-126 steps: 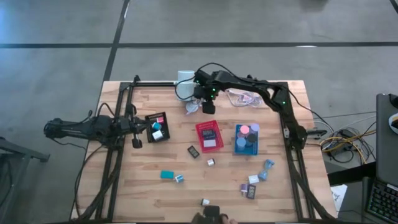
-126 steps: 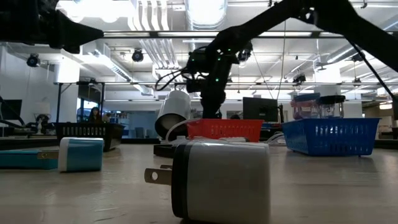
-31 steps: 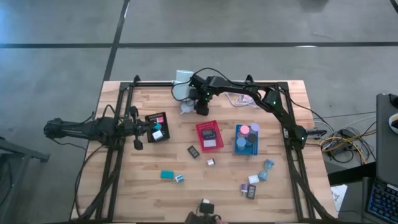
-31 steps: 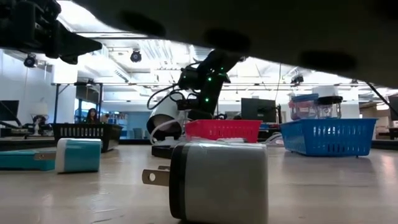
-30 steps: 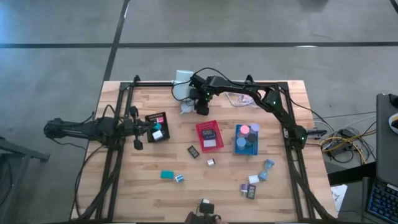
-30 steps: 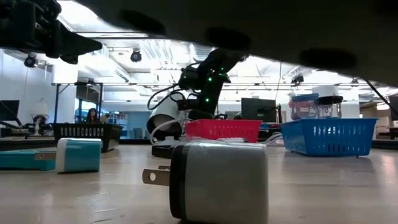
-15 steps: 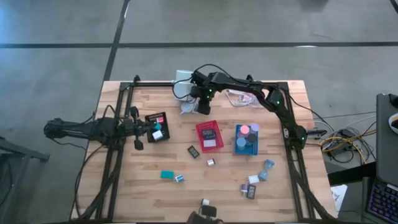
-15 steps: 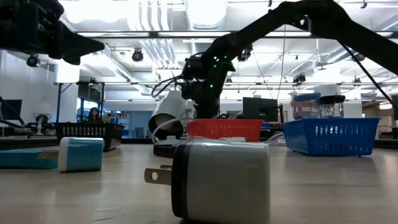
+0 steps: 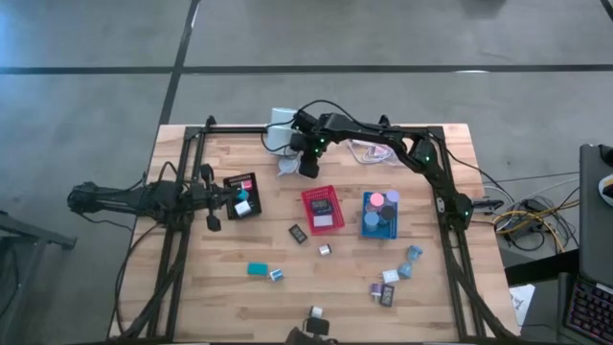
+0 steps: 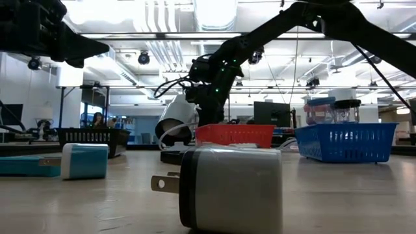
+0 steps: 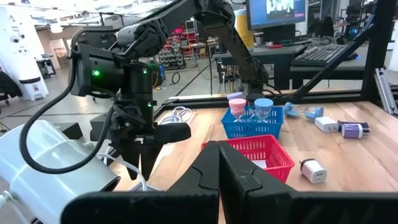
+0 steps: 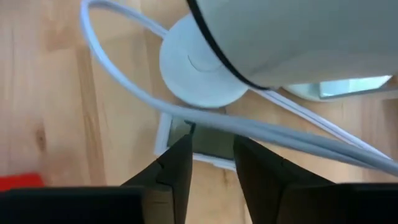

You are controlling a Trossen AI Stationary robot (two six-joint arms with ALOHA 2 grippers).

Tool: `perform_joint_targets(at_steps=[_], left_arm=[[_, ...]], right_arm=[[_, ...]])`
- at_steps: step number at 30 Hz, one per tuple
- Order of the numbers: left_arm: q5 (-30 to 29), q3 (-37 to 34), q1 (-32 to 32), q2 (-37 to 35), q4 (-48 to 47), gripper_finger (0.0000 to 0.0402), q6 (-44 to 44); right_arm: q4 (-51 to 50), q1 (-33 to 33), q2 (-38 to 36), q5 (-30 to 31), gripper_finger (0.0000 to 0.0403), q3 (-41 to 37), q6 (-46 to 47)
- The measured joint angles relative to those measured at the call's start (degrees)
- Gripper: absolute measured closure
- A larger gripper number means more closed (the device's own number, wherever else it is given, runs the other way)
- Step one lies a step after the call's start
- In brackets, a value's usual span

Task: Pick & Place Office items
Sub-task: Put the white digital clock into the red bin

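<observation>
Small office items lie scattered on the wooden table: a teal block (image 9: 257, 269), a black piece (image 9: 298, 233), a white charger (image 10: 231, 188) near the near edge, and a cluster (image 9: 388, 283) to the right. My right gripper (image 9: 306, 170) is open and points down beside the white cylinder (image 9: 283, 129). Its fingers (image 12: 180, 162) stand over a flat white-framed grey piece (image 12: 202, 149) that lies on the table under a white cable (image 12: 249, 134). My left gripper (image 11: 217, 165) is shut and waits at the table's left, by the black tray (image 9: 241, 195).
The red tray (image 9: 323, 209) sits just nearward of my right gripper. The blue tray (image 9: 379, 215) to its right holds a pink disc (image 9: 377, 200) and a lilac disc (image 9: 392, 196). A coiled white cable lies near the far edge. The white cylinder's cables loop around the flat piece.
My right gripper has shifted slightly toward the table's left, closer to the white cylinder. A dark shape that covered the top of the low view a second ago has drawn out of that view.
</observation>
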Motion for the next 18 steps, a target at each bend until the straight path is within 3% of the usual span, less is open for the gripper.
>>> perform_joint_targets(at_steps=[5, 12, 18], left_arm=[[-0.01, 0.00, 0.01, 0.01, 0.04, 0.0401, 0.00], [-0.03, 0.00, 0.01, 0.02, 0.04, 0.0401, 0.01], [-0.15, 0.00, 0.01, 0.02, 0.00, 0.0401, 0.02]], right_arm=[[-0.45, 0.04, 0.09, 1.03, 0.0328, -0.28, -3.21], [2.50, 0.46, 0.09, 1.43, 0.0388, -0.38, 0.77], [2.27, 1.08, 0.09, 1.64, 0.0394, -0.50, 0.97]])
